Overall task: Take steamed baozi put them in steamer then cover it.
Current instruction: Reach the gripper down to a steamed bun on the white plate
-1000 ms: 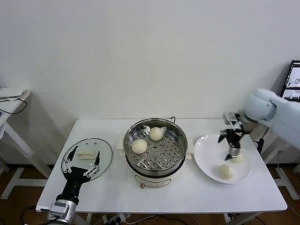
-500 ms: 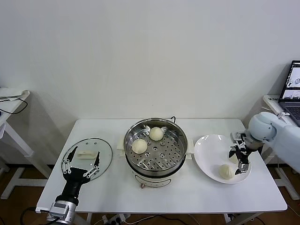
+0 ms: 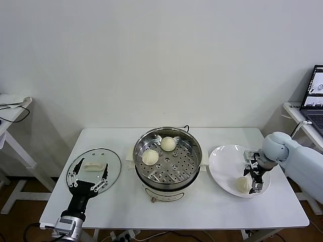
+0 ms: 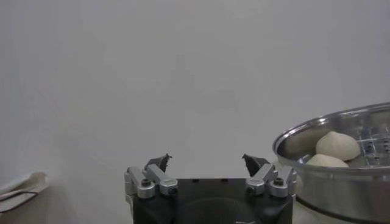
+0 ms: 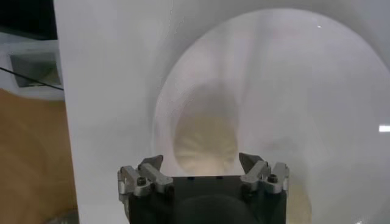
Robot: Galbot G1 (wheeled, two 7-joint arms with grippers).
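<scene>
Under right gripper (image 5: 201, 167): baozi (image 5: 206, 143) dead ahead between spread jaws, round, no long axis.
Left gripper (image 4: 208, 164): spread, parked far off.

The setting looks like a robotics lab or test room staged as a kitchen corner, not a real kitchen. A plain white rectangular table (image 3: 121, 206) on white metal legs stands against a bare, unadorned white wall (image 3: 161, 60). At the right edge an open black laptop (image 3: 315, 96) sits on a white side desk (image 3: 298, 112), and another white side table (image 3: 12, 108) carrying a black cable shows at the left. Beneath the main table, a white power strip (image 3: 123, 235) lies on the wood-toned floor.
</scene>
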